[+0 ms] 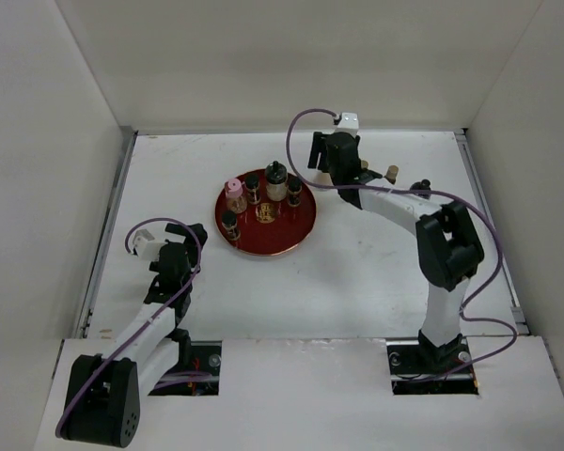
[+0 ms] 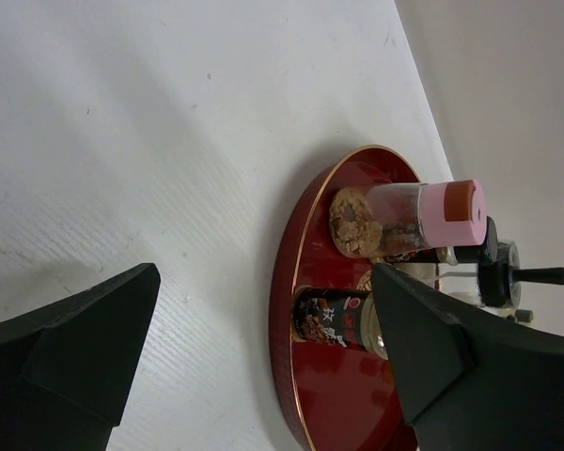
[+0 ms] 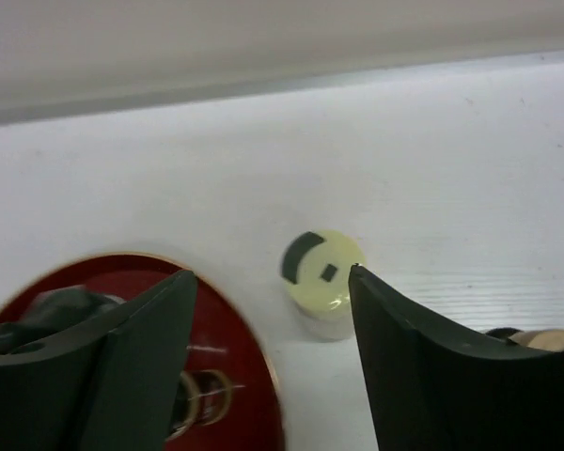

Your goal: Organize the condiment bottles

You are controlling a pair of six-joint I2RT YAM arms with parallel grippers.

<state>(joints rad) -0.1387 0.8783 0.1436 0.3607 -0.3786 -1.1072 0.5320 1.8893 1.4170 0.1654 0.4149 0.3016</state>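
Most of the condiment bottles [image 1: 276, 180] stand upright and bunched on the red round tray [image 1: 284, 241], among them the pink-capped bottle [image 1: 233, 193] at its left side and a dark-capped labelled bottle [image 2: 331, 319] nearer the left arm, which suggests the tray is the collecting place. The cream-capped jar [image 3: 321, 272] stands on the bare table [image 1: 357, 282] just beside the tray's rim, not on it. The right gripper [image 3: 268, 282] hangs above it with its jaws spread and nothing between them, the jar lying toward the right-hand finger. That looks like lining up for a grasp, probably to lift this straggler onto the tray. A cork-topped bottle [image 1: 391, 174] also stands off the tray, behind the right arm, so it likely waits its turn. The left gripper [image 2: 263, 277] is low over the table, well clear of the tray, jaws released and empty, seemingly parked so the right arm has room
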